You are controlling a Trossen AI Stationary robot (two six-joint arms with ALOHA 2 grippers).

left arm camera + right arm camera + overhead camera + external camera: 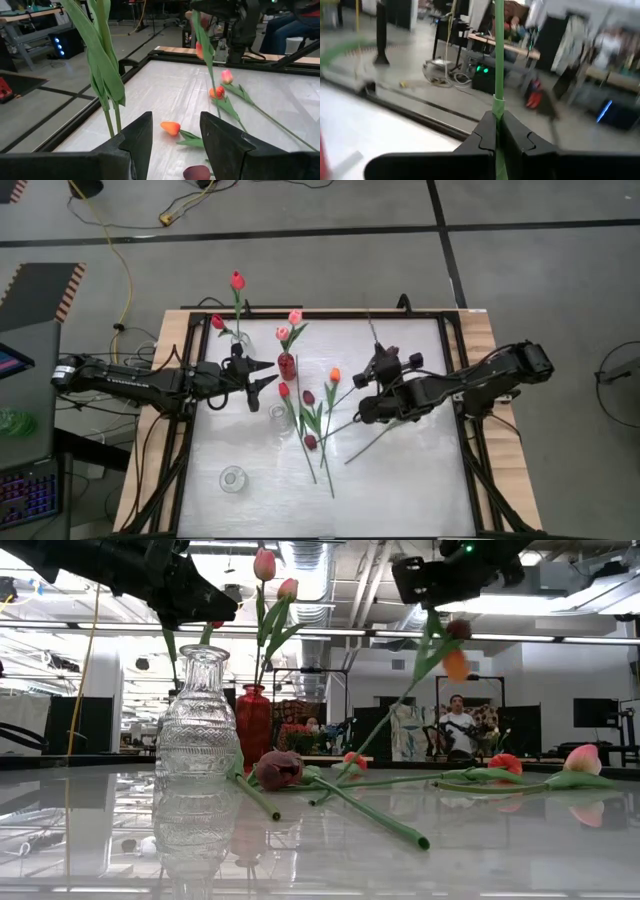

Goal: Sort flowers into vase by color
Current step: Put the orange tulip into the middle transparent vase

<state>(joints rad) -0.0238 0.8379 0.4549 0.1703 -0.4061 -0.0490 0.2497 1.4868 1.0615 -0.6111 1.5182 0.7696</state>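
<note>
Gripping green stem (497,75) btwn fingers: right pincer (496,131).

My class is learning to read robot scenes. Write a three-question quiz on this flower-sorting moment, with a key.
1. True or false: the right gripper is shut on a green stem.
2. What colour is the vase holding the two pink flowers? A clear, B red, C blue.
3. What is the left gripper holding?

Key: 1 true. 2 B. 3 nothing; it is open, beside the red vase.
</note>
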